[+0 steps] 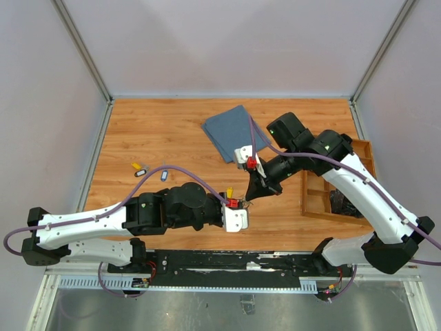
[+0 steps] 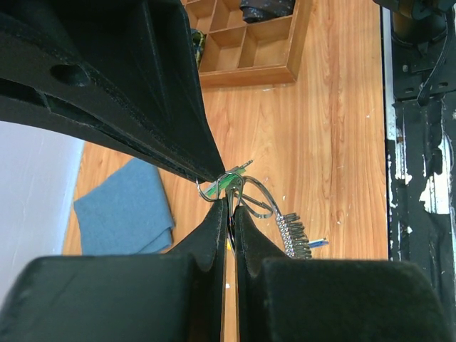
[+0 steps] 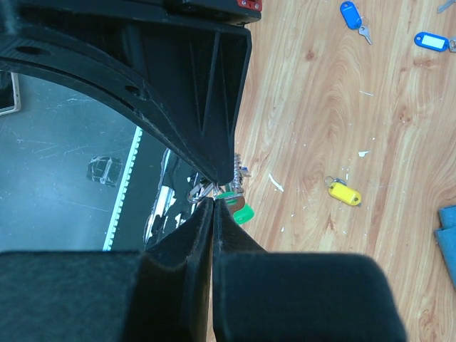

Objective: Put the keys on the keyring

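Arms in white and black, both mine, reach inward from the near edge of a wood-grain counter and meet just in front of the bases, tip to tip.

My left tool has its two black fingers pressed almost together, with only a thin slit between them. They are clamped on the thin silver wire keyring. The ring loops out to the right of the fingertips, held above the counter, and its short beaded chain hangs just beside them.

My right tool is also squeezed together. At its very tip sits a small metal key with a green oblong plastic tag, touching the keyring's wire (whether the key is threaded onto the ring is too small to tell).

Other keys lie loose on the counter, well apart from both tools: one with a yellow oblong tag nearest, and two with blue oblong tags farther off.

A folded grey-blue cloth lies at the far middle of the counter. A shallow wooden tray with compartments sits at the right side, partly under my right arm.
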